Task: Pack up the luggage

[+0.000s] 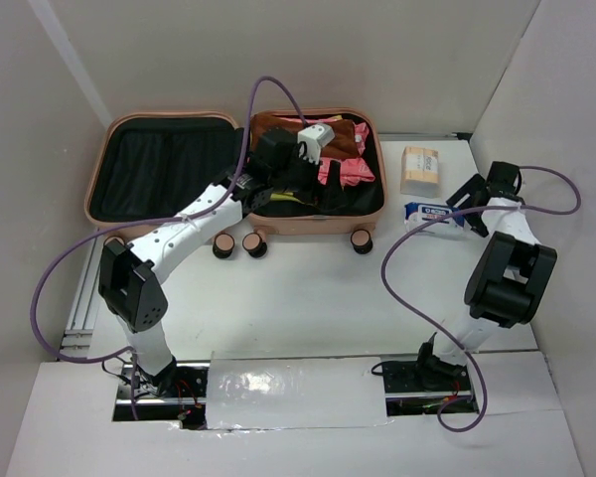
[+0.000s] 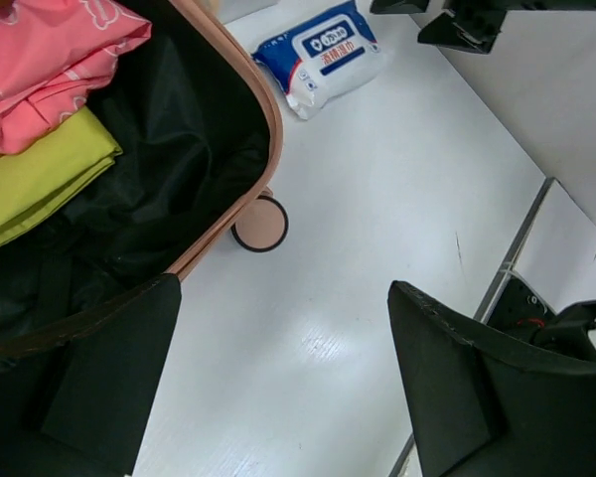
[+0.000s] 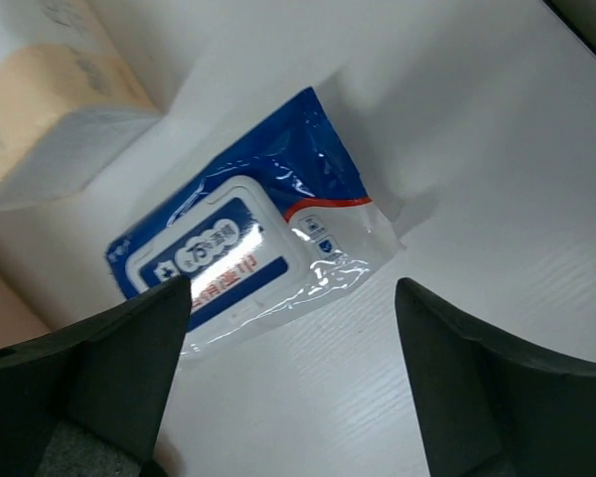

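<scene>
The luggage [image 1: 278, 227] lies open, a peach-pink clamshell; its left half [image 1: 164, 169] shows bare black lining. The right half holds folded clothes: a pink garment [image 2: 40, 60], a yellow-green one [image 2: 40, 179] and a brown one [image 1: 278, 127]. My left gripper [image 1: 296, 181] [image 2: 283, 328] hovers open over the right half's front corner, with nothing between its fingers. A blue-and-white wipes pack [image 1: 432, 213] [image 3: 238, 248] lies on the table to the right of the luggage. My right gripper [image 1: 467, 207] [image 3: 293, 328] hangs open just over the pack's near end, fingers apart from it.
A beige wrapped packet [image 1: 419, 169] [image 3: 50, 99] sits just behind the wipes pack. The luggage wheels [image 1: 238, 244] [image 2: 260, 224] stick out along its front edge. White walls close in the table on the left, back and right. Purple cables [image 1: 407, 288] loop beside both arms.
</scene>
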{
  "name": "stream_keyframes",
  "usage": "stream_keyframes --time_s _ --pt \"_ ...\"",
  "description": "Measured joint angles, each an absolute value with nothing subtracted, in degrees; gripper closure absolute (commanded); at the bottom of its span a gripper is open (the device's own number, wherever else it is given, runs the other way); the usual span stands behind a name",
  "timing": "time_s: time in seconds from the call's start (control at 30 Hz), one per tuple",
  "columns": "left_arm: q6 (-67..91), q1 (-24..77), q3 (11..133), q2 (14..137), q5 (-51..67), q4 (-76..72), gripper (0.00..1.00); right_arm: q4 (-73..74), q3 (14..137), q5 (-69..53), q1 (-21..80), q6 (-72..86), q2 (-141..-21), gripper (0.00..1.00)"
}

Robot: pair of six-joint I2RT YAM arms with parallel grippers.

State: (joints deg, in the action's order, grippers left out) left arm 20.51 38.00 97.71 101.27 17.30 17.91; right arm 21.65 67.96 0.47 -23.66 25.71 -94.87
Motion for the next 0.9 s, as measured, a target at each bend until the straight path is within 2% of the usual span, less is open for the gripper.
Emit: stream_keyframes --time_s 0.53,0.63,0.73,0.8,0.9 --pt "12.16 39.29 95.72 101.25 22.33 19.66 0.04 15.9 69.23 -4.34 -24.53 16.84 -105.84 0.11" --pt "11.81 39.31 95.72 101.25 22.5 19.94 0.05 15.25 70.48 -5.04 -24.49 16.27 -107.18 0.14" --pt "10.59 39.31 95.64 101.25 22.57 20.45 0.05 13.43 70.94 -5.43 -23.97 15.33 -108.22 0.23" --pt "10.35 39.31 95.5 101.25 22.46 20.78 0.05 12.58 70.94 -5.69 -23.49 15.11 -108.53 0.33" --pt "10.17 39.31 95.46 101.27 22.41 21.06 0.05 11.94 70.98 -6.22 -22.55 15.11 -108.92 0.36"
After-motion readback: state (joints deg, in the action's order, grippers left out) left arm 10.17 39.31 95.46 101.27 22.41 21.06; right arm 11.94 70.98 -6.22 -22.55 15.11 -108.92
